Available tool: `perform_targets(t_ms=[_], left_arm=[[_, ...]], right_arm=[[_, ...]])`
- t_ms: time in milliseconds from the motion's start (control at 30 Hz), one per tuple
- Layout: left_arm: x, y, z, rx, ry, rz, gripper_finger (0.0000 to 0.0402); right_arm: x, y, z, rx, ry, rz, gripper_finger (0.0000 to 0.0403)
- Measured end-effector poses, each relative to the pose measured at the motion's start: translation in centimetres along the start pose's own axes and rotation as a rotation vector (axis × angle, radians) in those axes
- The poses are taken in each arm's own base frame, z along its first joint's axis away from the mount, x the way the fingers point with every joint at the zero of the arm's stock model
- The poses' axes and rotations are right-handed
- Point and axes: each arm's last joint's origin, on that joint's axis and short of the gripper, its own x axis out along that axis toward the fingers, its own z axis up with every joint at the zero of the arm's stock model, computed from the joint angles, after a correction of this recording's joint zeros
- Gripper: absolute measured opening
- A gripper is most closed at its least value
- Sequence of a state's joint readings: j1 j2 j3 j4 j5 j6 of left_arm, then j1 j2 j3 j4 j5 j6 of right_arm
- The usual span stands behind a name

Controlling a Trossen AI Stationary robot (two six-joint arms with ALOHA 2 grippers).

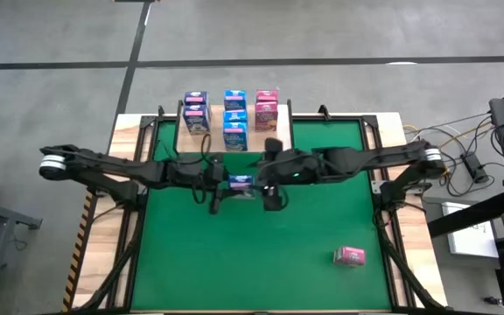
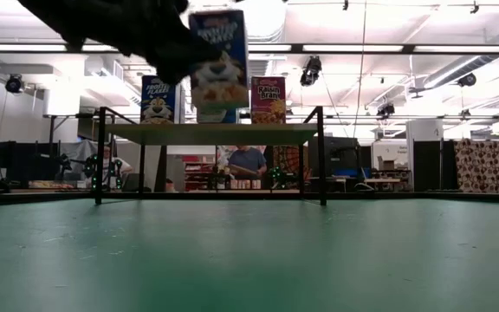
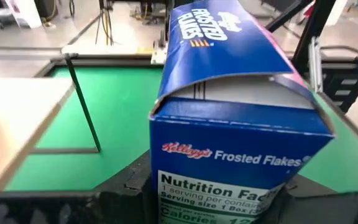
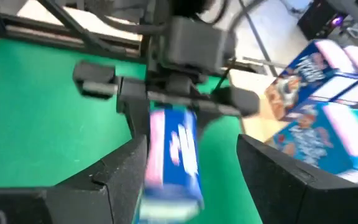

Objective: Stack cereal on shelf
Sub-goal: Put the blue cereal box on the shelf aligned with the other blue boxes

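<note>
Your left gripper (image 1: 226, 185) holds a blue box (image 3: 238, 134) up in the air over the green mat (image 1: 234, 262). You can read "Kellogg's Frosted Flakes" on the end of the box, "FROSTED FLAKES" along its long side, and the start of "Nutrition Facts" lower down. The left fingers press on both sides of this box, so they are pinching it.

Your right gripper (image 4: 191, 177) is right next to the same box, facing the left one. Its two dark fingers (image 4: 120, 177) stand wide apart, one on each side of the box. You cannot tell from the pictures if they touch the cardboard.

Past both grippers, farther from you, stands the shelf (image 2: 210, 133), a light wood board on thin black legs. Boxes of cereal already stand on it. In the low view one blue box (image 2: 158, 100) says "Frosted Flakes" and a pink one (image 2: 268, 100) says "Raisin Bran". From above you see a white-purple stack (image 1: 196, 111), a blue stack (image 1: 234, 118) and a pink stack (image 1: 267, 108) side by side.

One more pink box (image 1: 350, 255) lies flat on the mat, well apart from both grippers, on the right arm's side and nearer to you. Its words are too small to read.

A person (image 2: 248, 162) in a blue top sits in the room behind the shelf.
</note>
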State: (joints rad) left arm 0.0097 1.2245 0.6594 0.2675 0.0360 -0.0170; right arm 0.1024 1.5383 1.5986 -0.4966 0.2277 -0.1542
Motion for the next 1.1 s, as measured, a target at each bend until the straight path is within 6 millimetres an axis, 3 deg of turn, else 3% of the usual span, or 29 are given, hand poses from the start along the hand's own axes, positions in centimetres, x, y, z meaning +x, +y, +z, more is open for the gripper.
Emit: perform_targets(t_ms=[200, 467, 800, 1100], left_arm=[[-2.7, -0.2, 1.7, 0.003, -0.065, -0.003, 0.0148], [-5.0, -0.3, 2.7, 0.005, -0.115, -0.004, 0.0148], [-5.4, -0.3, 3.0, 0.006, -0.133, -0.003, 0.0149], [-5.3, -0.3, 3.0, 0.006, -0.141, -0.002, 0.0149]], right_arm=[[-2.1, -0.2, -1.5, 0.024, -0.029, -0.004, 0.0228], [-0.1, 1.0, -5.9, 0.054, -0.157, 0.027, 0.0228], [1.6, 1.8, -8.6, 0.099, -0.370, -0.005, 0.0231], [2.8, 2.1, -9.7, 0.121, -0.401, -0.015, 0.0231]])
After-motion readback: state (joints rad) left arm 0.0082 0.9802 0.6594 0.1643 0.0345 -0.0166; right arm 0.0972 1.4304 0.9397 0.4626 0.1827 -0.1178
